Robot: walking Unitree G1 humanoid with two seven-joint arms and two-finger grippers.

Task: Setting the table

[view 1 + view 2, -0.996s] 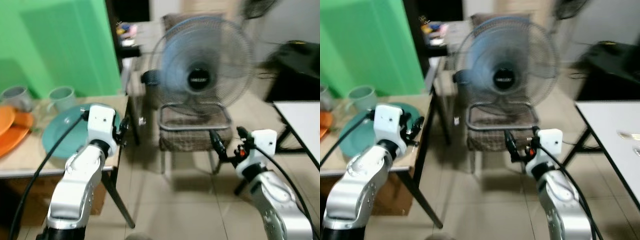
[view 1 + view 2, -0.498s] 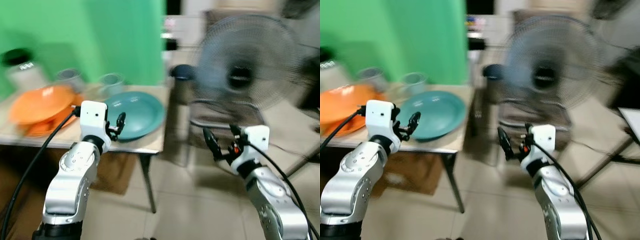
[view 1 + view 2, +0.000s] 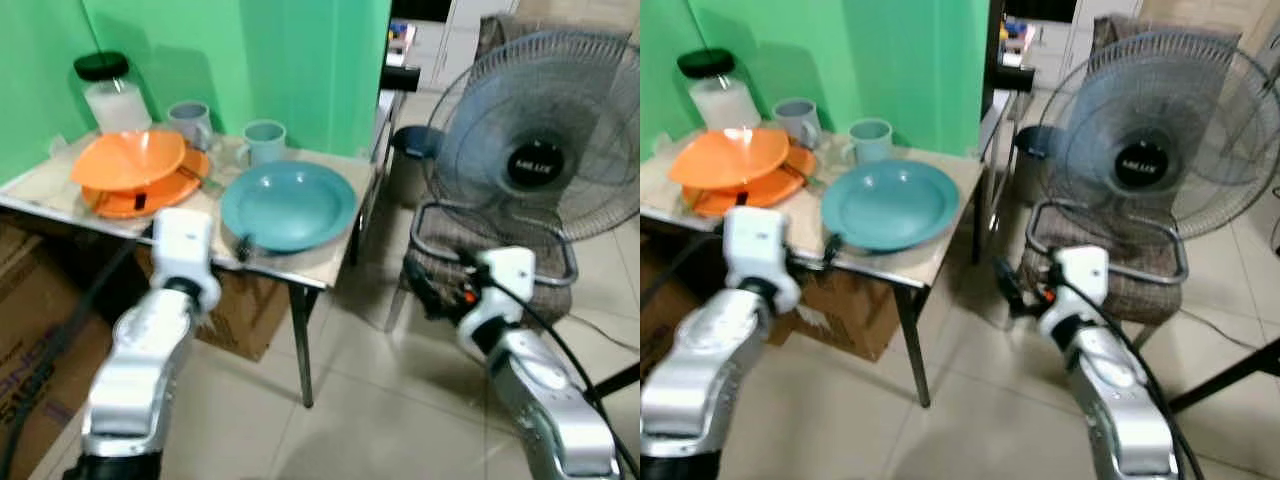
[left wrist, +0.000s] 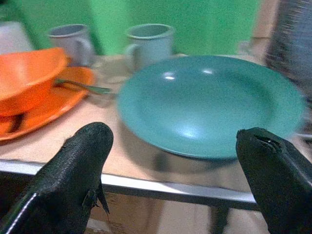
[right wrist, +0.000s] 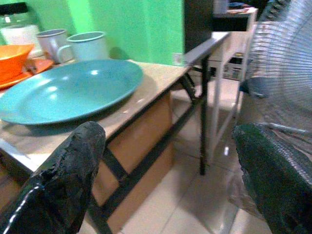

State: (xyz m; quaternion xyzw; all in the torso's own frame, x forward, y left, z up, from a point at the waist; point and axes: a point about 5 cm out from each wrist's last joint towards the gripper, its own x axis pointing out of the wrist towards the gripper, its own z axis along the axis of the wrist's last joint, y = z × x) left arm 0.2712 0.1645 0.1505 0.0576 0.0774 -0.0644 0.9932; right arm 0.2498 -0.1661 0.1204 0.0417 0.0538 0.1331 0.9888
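Note:
A teal plate [image 3: 288, 205] lies at the near right corner of a small table [image 3: 330, 268]. Beside it an orange bowl [image 3: 128, 160] rests on stacked orange plates, with a spoon [image 4: 83, 87] lying against them. A grey mug [image 3: 190, 122] and a teal mug [image 3: 262, 140] stand behind, near a black-lidded jar [image 3: 110, 95]. My left gripper [image 3: 243, 246] is open at the table's front edge, just short of the teal plate [image 4: 209, 105]. My right gripper [image 3: 1008, 285] is open, held over the floor right of the table and pointing past the table's right edge.
A large standing fan [image 3: 535, 165] rests on a chair [image 3: 490, 260] to the right. Cardboard boxes [image 3: 30, 330] sit under and left of the table. A green wall [image 3: 300, 60] backs the table. Tiled floor [image 3: 350, 420] lies between table and chair.
The camera has swung left, bringing the table and dishes into fuller view and pushing the fan right. My left gripper now sits at the table edge by the teal plate.

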